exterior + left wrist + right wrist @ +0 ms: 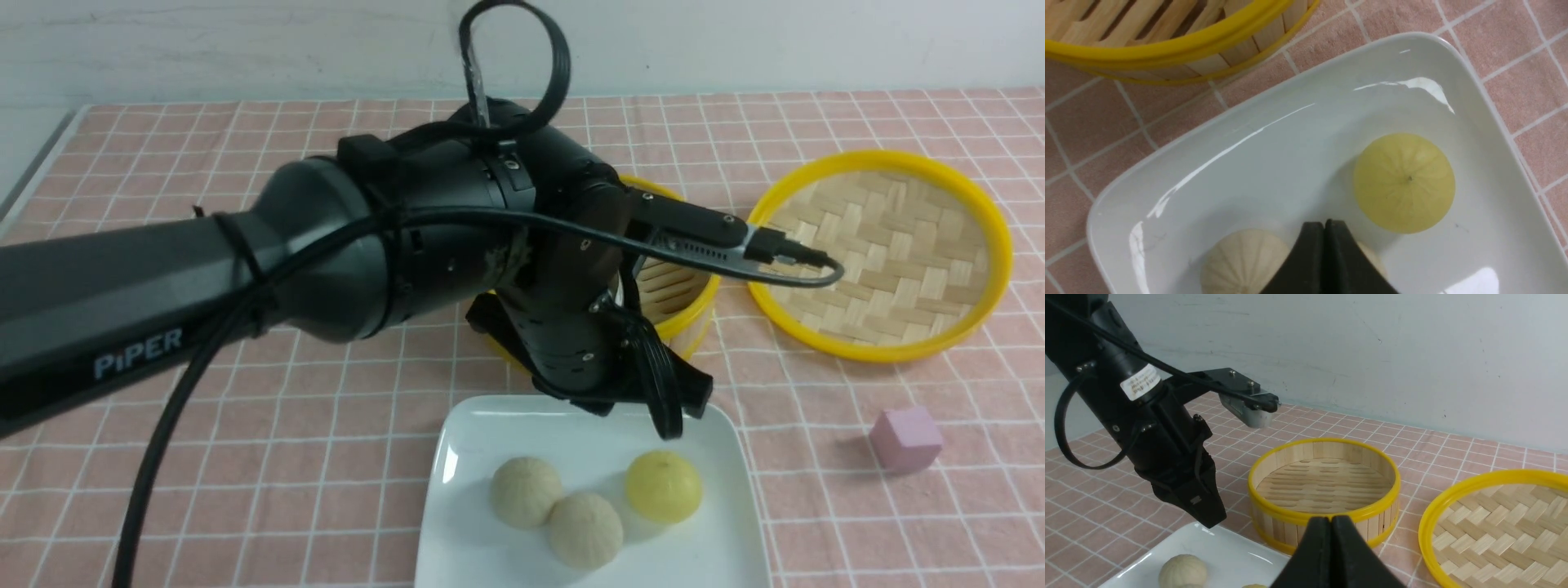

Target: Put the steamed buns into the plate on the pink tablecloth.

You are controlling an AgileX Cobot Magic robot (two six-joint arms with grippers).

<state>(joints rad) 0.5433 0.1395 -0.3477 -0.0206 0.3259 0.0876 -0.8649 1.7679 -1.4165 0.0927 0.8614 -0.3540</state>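
All three steamed buns lie in the white square plate [482, 429] on the pink tablecloth [310, 408]: two beige buns [526, 490] [584, 529] and a pale yellow bun [663, 486]. My left gripper [645, 400] hangs shut and empty just above the plate's far edge. In the left wrist view its closed tips [1325, 228] are over the plate [1274, 155], beside the yellow bun [1404, 181] and a beige bun [1245, 261]. My right gripper [1331, 522] is shut and empty, away from the plate; it does not show in the front view.
The round bamboo steamer [682, 306] stands empty behind the plate, partly hidden by my left arm, and shows fully in the right wrist view [1323, 482]. Its woven lid [882, 253] lies at the right. A small pink cube [906, 438] sits right of the plate.
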